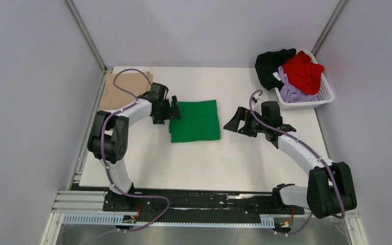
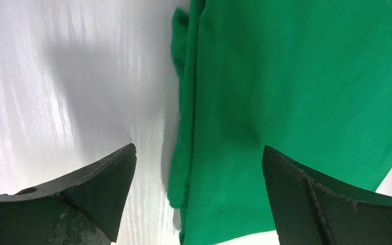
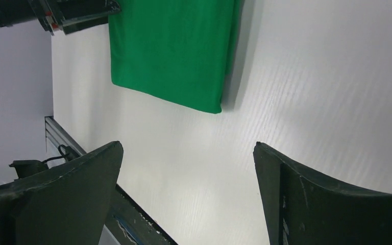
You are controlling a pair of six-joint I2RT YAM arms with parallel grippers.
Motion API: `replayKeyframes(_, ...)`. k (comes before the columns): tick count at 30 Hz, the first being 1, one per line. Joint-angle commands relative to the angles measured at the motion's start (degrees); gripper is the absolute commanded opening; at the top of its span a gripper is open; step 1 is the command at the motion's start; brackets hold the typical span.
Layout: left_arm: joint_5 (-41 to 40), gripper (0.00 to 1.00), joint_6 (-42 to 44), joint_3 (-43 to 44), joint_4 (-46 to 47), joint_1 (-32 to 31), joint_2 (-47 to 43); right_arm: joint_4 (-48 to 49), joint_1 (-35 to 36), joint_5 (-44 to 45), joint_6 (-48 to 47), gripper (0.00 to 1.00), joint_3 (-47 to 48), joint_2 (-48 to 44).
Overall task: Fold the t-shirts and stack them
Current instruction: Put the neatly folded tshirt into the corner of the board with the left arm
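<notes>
So, standing by the rig: the bright green cotton t-shirt lies folded into a neat rectangle, flat on the white tabletop, about midway between the two arms. The left gripper hangs right at the shirt's left edge with its black fingers spread wide and nothing between them. In the left wrist view that folded edge runs up the gap, with one finger over bare table and the other over green cloth. I can't tell whether it's actually touching the fabric.

The right gripper sits just off the shirt's right side, over bare table. Its fingers are also splayed fully apart and it isn't holding anything. From its wrist camera the green shirt shows further ahead, apart from the fingertips.

Over in the far left corner of the table there's a tan, flat-folded t-shirt, partly under the left arm's purple cable.

At the far right is a white slotted plastic basket with three more shirts bunched up in it. A black one spills over the left rim, a red one is heaped on top, and a lavender one is at the front.

There's a small white tag on the black shirt, but it's way too small to read.
</notes>
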Motion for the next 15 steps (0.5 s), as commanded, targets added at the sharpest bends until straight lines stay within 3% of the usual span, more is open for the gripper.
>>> replayKeyframes(1,0.9,1.00,0.2,2.4,-0.7,-0.8,2.6,-4.6,-0.8,6.2,-5.9,1.00,-1.1,-6.9)
replayKeyframes(5,1.5,0.98,-1.0,2.2,0.0,-3.2,5.2,-6.6,-1.3,8.7,-6.7,1.00,-2.2,-10.2)
replayKeyframes(11,-4.2,0.84,-2.4,6.6,-4.7,-8.4,10.6,-7.0,-1.5,9.5,-6.9,1.00,-2.8,-13.4)
replayKeyframes(15,-12.3,0.61,-3.2,13.6,-11.8,-11.6,15.9,-7.0,-1.5,10.5,-6.9,1.00,-3.7,-14.6)
